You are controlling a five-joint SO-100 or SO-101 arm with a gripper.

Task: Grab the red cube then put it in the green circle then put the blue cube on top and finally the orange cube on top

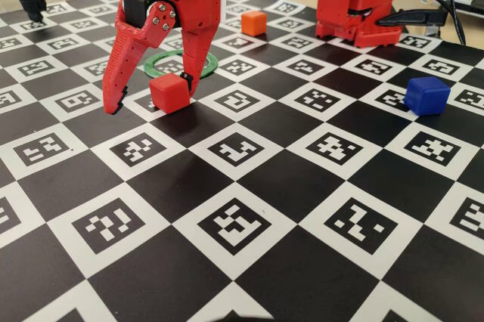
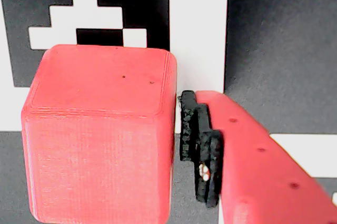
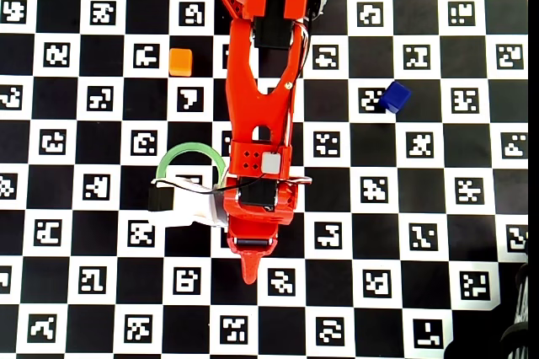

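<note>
Closest to my wrist lens sits the red cube (image 2: 100,134), one padded finger (image 2: 202,145) just beside its flat side; rigid, light plastic, so I'd pinch opposite flat faces mid-height. In the fixed view my hand (image 1: 151,95) stands wide, straddling the cube on the bench (image 1: 302,208), with the green circle (image 1: 162,63) just behind. Overhead, the arm hides the cube.
</note>
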